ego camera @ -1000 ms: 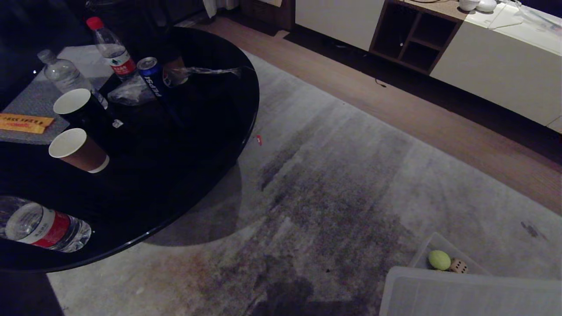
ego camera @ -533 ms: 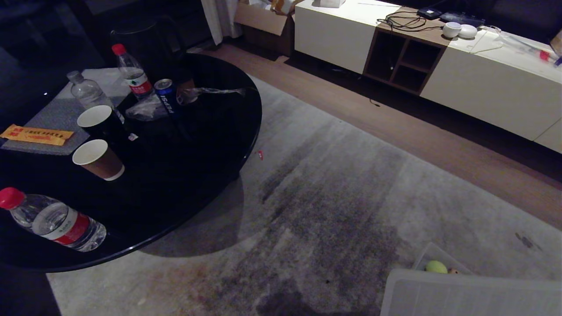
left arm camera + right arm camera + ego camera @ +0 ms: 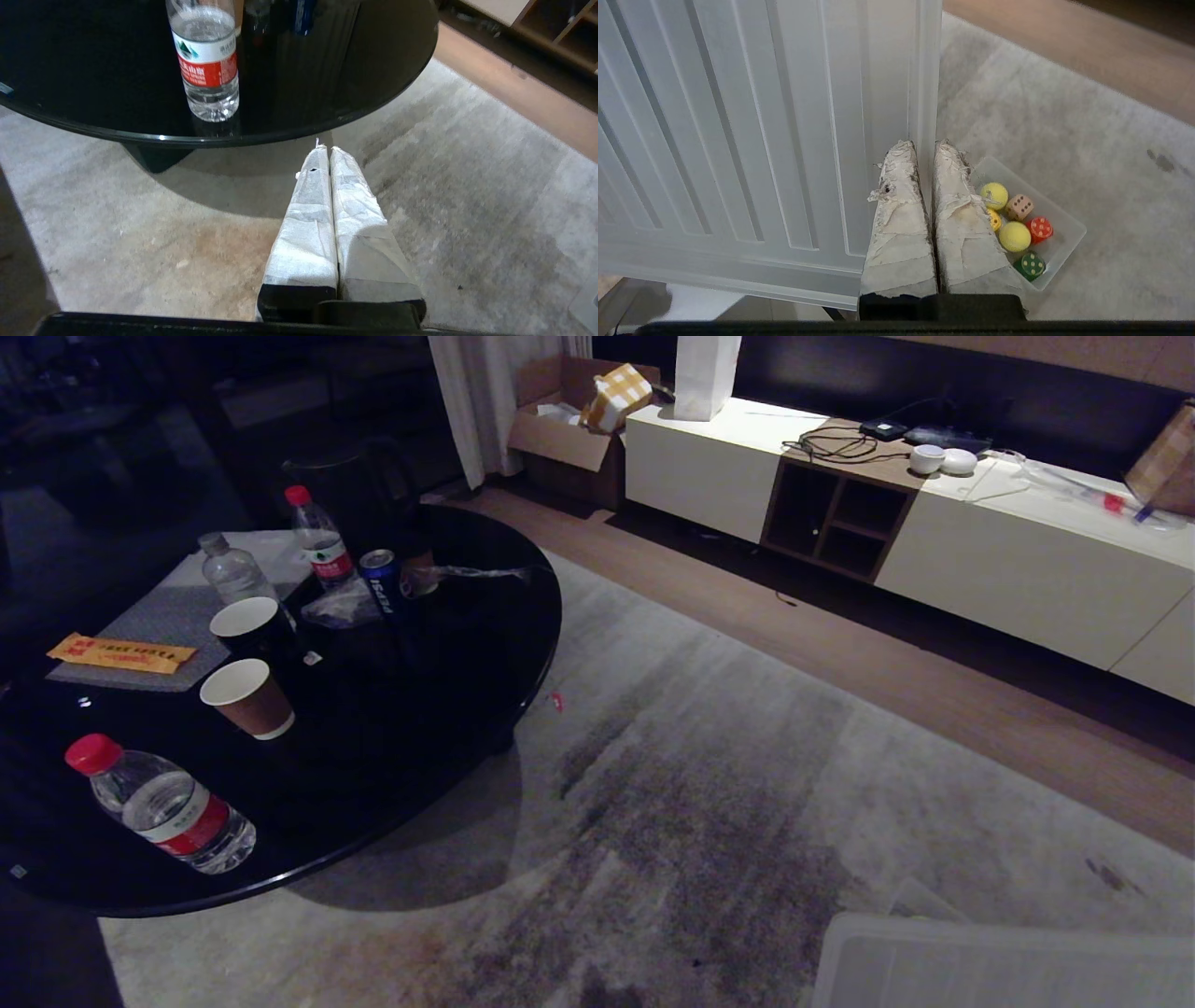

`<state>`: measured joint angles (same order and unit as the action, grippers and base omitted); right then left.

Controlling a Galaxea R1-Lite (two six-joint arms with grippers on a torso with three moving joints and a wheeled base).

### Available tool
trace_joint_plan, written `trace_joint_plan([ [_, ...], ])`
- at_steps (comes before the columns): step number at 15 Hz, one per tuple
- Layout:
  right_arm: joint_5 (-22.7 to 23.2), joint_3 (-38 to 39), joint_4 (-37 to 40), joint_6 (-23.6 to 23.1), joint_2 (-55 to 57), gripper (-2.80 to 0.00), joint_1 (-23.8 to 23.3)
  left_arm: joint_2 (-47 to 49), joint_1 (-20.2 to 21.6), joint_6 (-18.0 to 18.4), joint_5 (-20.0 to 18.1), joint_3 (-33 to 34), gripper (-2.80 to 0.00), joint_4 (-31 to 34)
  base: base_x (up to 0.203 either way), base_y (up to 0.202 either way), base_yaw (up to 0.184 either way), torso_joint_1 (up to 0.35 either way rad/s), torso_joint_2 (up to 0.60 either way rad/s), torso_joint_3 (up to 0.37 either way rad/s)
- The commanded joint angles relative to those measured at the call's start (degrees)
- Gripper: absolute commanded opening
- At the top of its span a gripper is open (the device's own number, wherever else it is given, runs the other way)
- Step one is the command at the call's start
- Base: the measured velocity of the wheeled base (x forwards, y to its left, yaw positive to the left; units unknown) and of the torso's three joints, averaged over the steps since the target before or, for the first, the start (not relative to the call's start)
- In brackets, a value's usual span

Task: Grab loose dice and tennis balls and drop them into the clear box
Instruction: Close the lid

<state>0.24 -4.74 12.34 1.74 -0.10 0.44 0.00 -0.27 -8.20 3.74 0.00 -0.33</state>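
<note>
A: Six things lie in the clear box (image 3: 1069, 233) already: two tennis balls (image 3: 1014, 236) and four dice (image 3: 1039, 228) in red, tan, yellow and green. Nothing loose shows on the carpet (image 3: 709, 784).

B: Where does the box sit from the jaws?

A: Nearest first. The right gripper (image 3: 923, 149) hangs with its taped fingers pressed together, holding nothing. Just under and beside it lies the ribbed lid (image 3: 752, 140), and the box rests on the carpet just past the lid's edge, off to the side of that gripper's tips. Its long axis runs slantwise away from them.

B: And the left gripper (image 3: 324, 151)?

A: Clenched too, empty, above bare carpet near the rim of the black table (image 3: 373, 70), where a water bottle (image 3: 205, 60) stands. The box is nowhere in that wrist's view, so the right arm is plainly the nearer one.

B: From the head?

A: Only the lid's corner at the lower right; farther off, the low cabinet (image 3: 1008, 560). I judge the gathering done.
</note>
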Motion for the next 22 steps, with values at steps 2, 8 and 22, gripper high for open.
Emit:
trace_joint_plan([
  [2,0.0,0.0,0.1,0.0,0.0,-2.80,0.0,0.1,0.0,-0.1,0.0,0.1,-2.80,0.0,0.000,0.000,0.000,0.005,0.00,0.204],
  [8,0.0,0.0,0.1,0.0,0.0,-2.80,0.0,0.1,0.0,-0.1,0.0,0.1,-2.80,0.0,0.000,0.000,0.000,0.000,0.00,0.200],
  [22,0.0,0.0,0.1,-0.1,0.0,-2.80,0.0,0.1,0.0,0.1,0.0,0.1,-2.80,-0.1,-0.001,-0.001,0.026,0.001,0.00,0.055],
])
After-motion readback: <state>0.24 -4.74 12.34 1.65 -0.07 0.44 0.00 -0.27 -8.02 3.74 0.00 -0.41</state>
